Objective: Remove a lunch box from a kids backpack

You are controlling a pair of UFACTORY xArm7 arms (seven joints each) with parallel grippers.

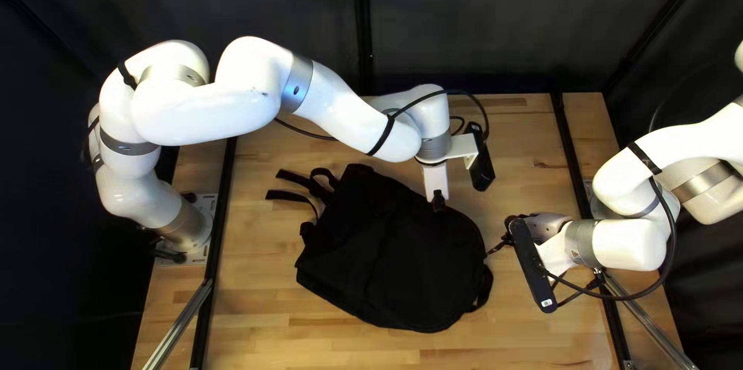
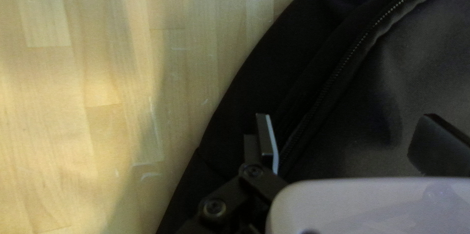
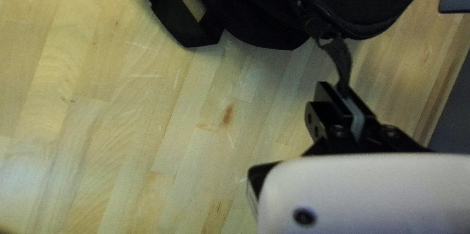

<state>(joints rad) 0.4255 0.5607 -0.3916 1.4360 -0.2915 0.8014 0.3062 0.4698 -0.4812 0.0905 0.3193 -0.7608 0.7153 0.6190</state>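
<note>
Backpack (image 1: 387, 262): lying on the table (image 1: 271, 308), centre of the top left view, loose straps (image 1: 292, 184) toward the left arm's side. Lunch box: cannot be seen; whether it is inside cannot be told.

Left gripper (image 1: 439, 200): over the backpack's edge on the far side. Jaws wide apart, nothing gripped; dark front panel (image 2: 391, 77) lies beneath them. A curved zipper (image 2: 352, 50) runs close by one finger (image 2: 267, 138).

Right gripper (image 1: 511, 236): just off the backpack's right-hand side. Jaws nearly together, clamped on the zipper pull (image 3: 341, 62), a braided strip leading to the zipper's slider. Webbing loop (image 3: 178, 21) lies near that corner of the backpack.
</note>
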